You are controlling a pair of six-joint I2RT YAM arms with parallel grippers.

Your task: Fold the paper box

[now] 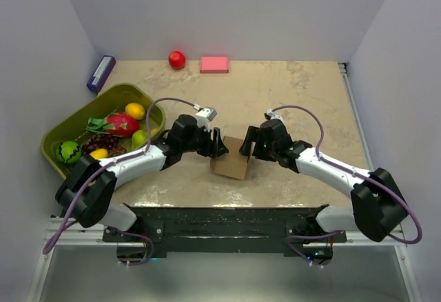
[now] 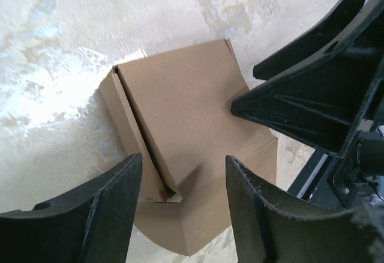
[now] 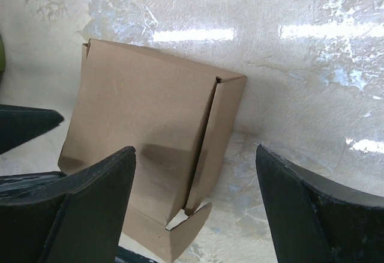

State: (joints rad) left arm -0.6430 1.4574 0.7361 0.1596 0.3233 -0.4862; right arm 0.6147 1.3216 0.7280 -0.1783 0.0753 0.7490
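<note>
The paper box (image 1: 231,163) is a small brown cardboard carton lying on the table between my two arms, its top flaps folded over with a narrow gap at one corner. My left gripper (image 1: 218,145) is open, just left of and above the box; in the left wrist view the box (image 2: 186,131) lies between and beyond the open fingers (image 2: 108,209). My right gripper (image 1: 246,144) is open, just right of the box; in the right wrist view the box (image 3: 144,137) lies ahead of the spread fingers (image 3: 90,209). Neither gripper holds anything.
A green tray (image 1: 69,128) of toy fruit stands at the left. A red ball (image 1: 177,59) and a pink block (image 1: 214,64) lie at the far edge, a purple box (image 1: 100,73) at the far left. White walls enclose the table.
</note>
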